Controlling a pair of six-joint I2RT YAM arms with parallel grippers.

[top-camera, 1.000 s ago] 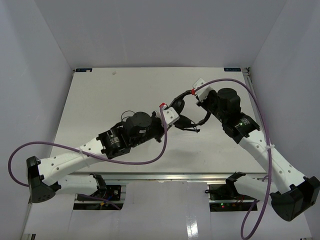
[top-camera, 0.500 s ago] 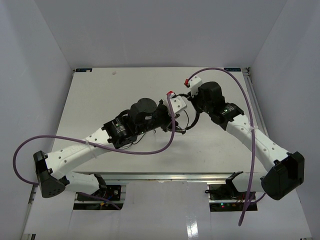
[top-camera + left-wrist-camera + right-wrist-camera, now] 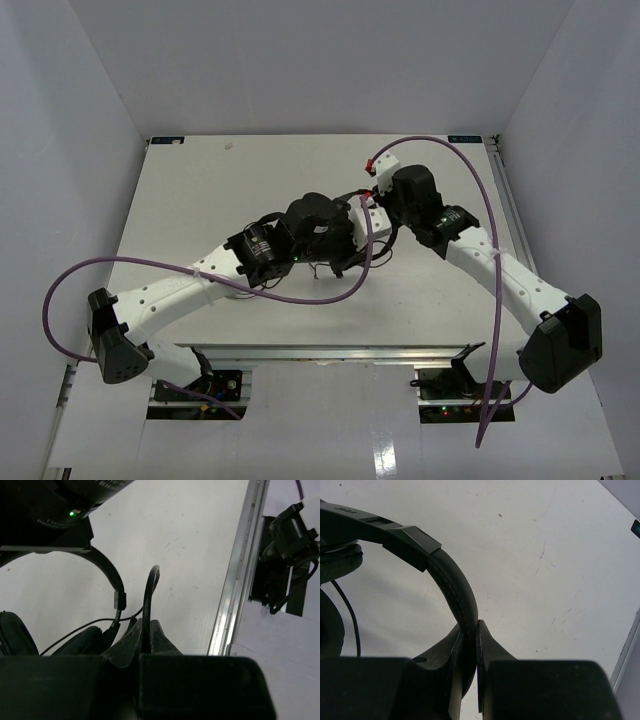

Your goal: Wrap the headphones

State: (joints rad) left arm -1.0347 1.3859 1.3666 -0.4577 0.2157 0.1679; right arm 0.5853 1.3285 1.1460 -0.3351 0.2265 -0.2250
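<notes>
Reaching across the white counter [image 3: 180, 200], both arms are crowding together near its middle, holding the black headphones [image 3: 445, 565] between them. The right tool [image 3: 468, 630] is clamping tight on the headband [image 3: 462, 600], and the left tool [image 3: 146, 627] is pinching a thin black loop of cable [image 3: 150, 585].

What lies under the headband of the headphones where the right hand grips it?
Bare white table shows under the headband. The right hand, shut on the band, covers the stretch between its fingers and whatever lies below it.
</notes>
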